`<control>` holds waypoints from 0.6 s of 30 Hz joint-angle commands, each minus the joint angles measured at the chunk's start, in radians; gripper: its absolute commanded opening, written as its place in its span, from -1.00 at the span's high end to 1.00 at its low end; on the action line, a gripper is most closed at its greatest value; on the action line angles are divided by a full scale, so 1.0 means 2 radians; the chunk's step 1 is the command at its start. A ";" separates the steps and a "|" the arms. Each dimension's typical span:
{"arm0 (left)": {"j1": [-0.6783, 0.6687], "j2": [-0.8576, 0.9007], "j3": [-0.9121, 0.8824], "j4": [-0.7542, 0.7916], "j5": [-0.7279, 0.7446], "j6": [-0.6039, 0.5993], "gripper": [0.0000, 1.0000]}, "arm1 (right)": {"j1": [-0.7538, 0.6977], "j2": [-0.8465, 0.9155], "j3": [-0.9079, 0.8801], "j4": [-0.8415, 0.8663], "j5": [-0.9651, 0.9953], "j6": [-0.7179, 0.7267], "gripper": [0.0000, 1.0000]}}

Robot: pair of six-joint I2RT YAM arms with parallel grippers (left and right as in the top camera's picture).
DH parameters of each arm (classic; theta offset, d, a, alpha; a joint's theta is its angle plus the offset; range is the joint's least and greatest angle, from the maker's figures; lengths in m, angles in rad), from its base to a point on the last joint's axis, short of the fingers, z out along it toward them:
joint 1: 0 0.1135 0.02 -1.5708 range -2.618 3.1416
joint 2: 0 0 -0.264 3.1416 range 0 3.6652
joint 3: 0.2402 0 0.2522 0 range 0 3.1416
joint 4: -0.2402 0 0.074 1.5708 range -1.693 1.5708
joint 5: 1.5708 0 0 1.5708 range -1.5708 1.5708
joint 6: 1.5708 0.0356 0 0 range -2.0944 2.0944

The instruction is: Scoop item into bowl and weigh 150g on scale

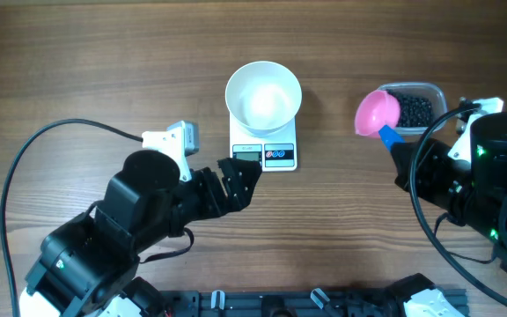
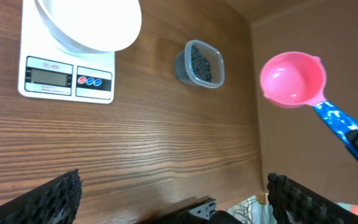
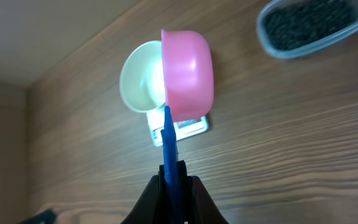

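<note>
Right gripper (image 3: 173, 182): closed on the blue handle of the pink scoop (image 3: 188, 74), cup pointing away from the wrist. Left gripper (image 1: 240, 179): jaws fully spread, holding nothing, just near of the scale (image 1: 265, 155).

Surface: brown wood-grain table (image 1: 104, 70). A black cable loops across its near-left area.

Containers, near to far:
- Scale: white, centre of the table, with its grey display and red and blue buttons on the near edge.
- Bowl (image 1: 263, 92): white, seated on the far part of the scale. Its interior shows plain white.
- Scoop cup: overlaps the left end of the tub (image 1: 438, 89) in the overhead view (pink interior bare).
- Tub: clear, far right, holding the black pellets (image 1: 415, 110).

Clearance: open wood lies between the bowl and the scoop, and across the far-left area.
</note>
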 commanded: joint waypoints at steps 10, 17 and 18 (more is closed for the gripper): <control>0.003 0.034 0.003 -0.026 -0.110 0.061 -1.00 | -0.002 0.043 -0.003 0.052 0.071 -0.168 0.91; 0.003 0.081 0.003 -0.028 -0.186 0.096 -1.00 | -0.002 0.094 -0.003 0.111 0.109 -0.188 0.91; 0.003 0.088 0.003 -0.028 -0.189 0.096 -1.00 | -0.002 0.099 -0.003 0.117 0.108 -0.188 0.91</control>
